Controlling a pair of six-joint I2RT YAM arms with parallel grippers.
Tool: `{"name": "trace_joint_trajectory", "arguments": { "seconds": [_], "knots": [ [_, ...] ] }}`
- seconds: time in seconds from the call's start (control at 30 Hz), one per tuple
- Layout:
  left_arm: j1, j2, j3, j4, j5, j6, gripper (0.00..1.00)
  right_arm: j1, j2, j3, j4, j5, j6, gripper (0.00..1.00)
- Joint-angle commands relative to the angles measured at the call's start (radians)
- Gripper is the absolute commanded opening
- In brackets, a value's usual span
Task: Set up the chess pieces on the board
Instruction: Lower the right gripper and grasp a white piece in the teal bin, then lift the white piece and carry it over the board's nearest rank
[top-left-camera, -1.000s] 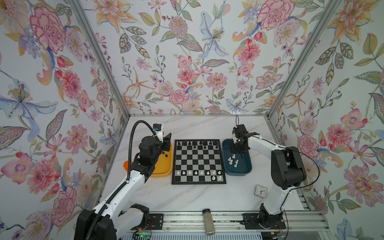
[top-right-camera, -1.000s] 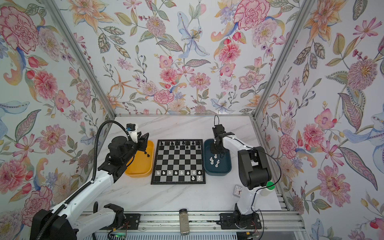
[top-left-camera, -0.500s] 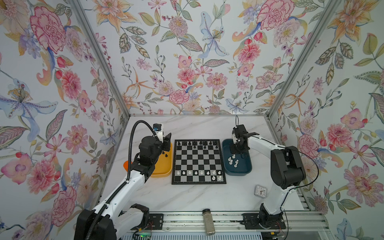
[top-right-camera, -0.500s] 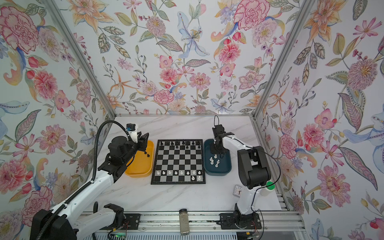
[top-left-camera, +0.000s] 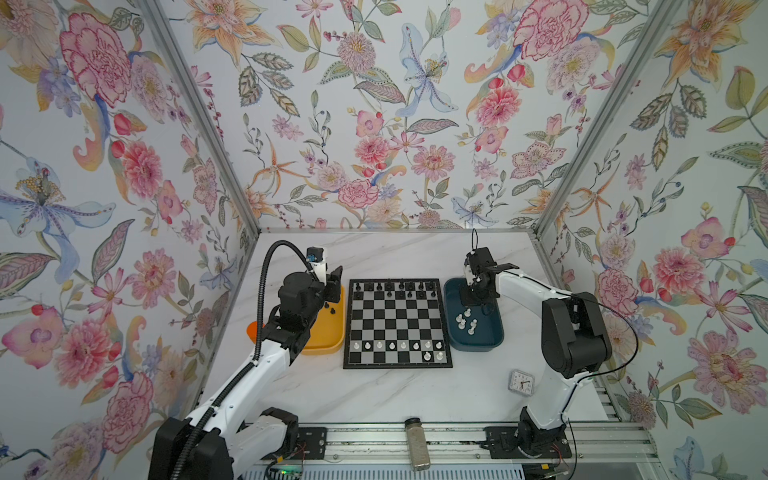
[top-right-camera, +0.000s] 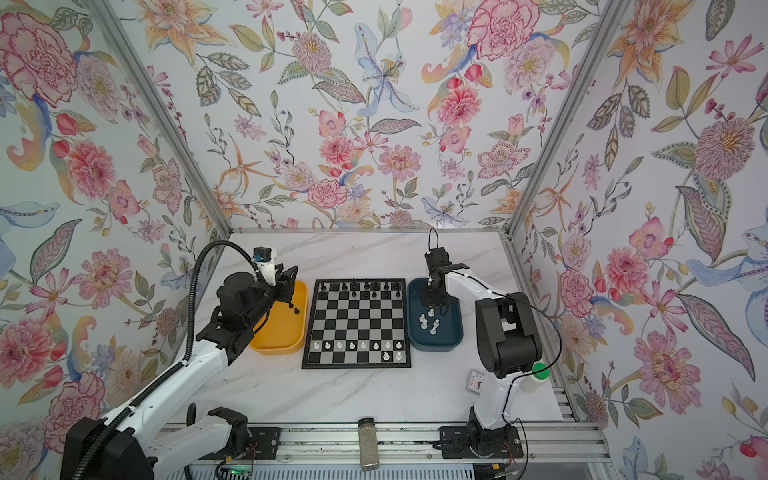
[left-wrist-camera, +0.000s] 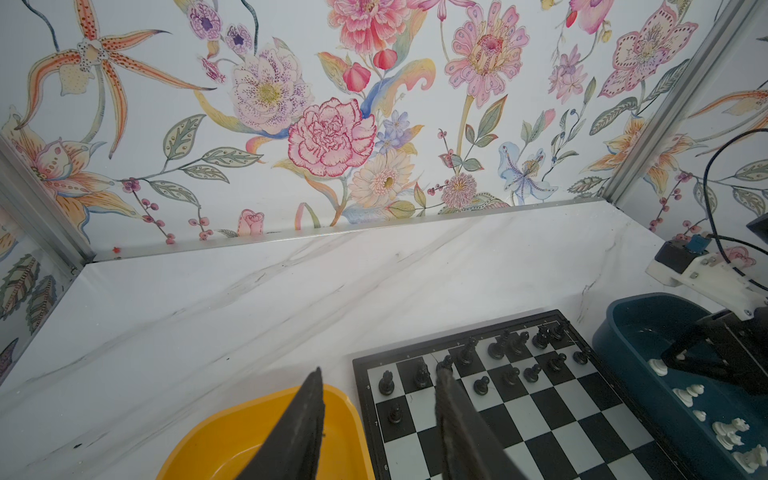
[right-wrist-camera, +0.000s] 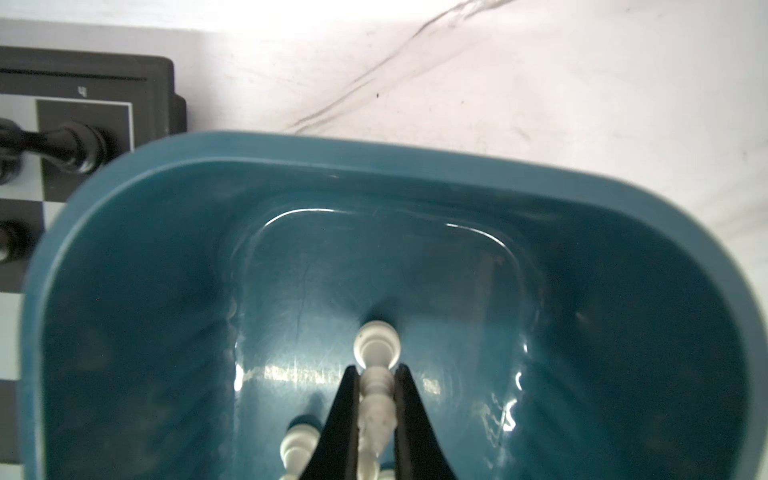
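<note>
Nearest, a small jar (top-left-camera: 417, 444) lies on the metal rail (top-left-camera: 457, 442) at the table's front edge. A little clock (top-left-camera: 521, 381) sits on the marble table (top-left-camera: 395, 395) to the right. Beyond them the board (top-left-camera: 397, 324) lies flat at the centre. A line of white chessmen (top-left-camera: 390, 345) stands on its second-nearest row, with two more on the nearest row toward the right corner. Black chessmen (top-left-camera: 388, 286) fill much of its two far rows. Just left of the board sits the yellow tray (top-left-camera: 328, 338), with two black pieces (top-left-camera: 327, 306) near its far end. Just right of the board sits the blue tray (top-left-camera: 478, 345), holding a loose cluster of white pieces (top-left-camera: 464, 322). In that tray's far half the right gripper (right-wrist-camera: 376, 372) reaches down inside, its jaws clamped on one white piece (right-wrist-camera: 376, 347). Whether the piece is clear of the tray floor cannot be told. The left gripper (left-wrist-camera: 380, 372) hovers over the yellow tray's far end, jaws parted with nothing between them.
</note>
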Motion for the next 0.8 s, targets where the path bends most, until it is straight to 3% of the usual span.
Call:
{"name": "trace_joint_trajectory", "arguments": {
  "seconds": [0.0,0.37,0.77],
  "knots": [
    [0.012,-0.003,-0.009,0.022,0.005,-0.002,0.45,0.0,-0.021,0.034,-0.021,0.011,-0.001,0.0],
    [0.013,-0.012,-0.03,0.038,0.005,0.004,0.45,0.076,-0.137,0.083,-0.138,0.092,-0.005,0.0],
    [0.012,-0.052,-0.062,0.051,0.012,-0.002,0.45,0.327,-0.225,0.14,-0.304,0.099,0.021,0.0]
  ]
}}
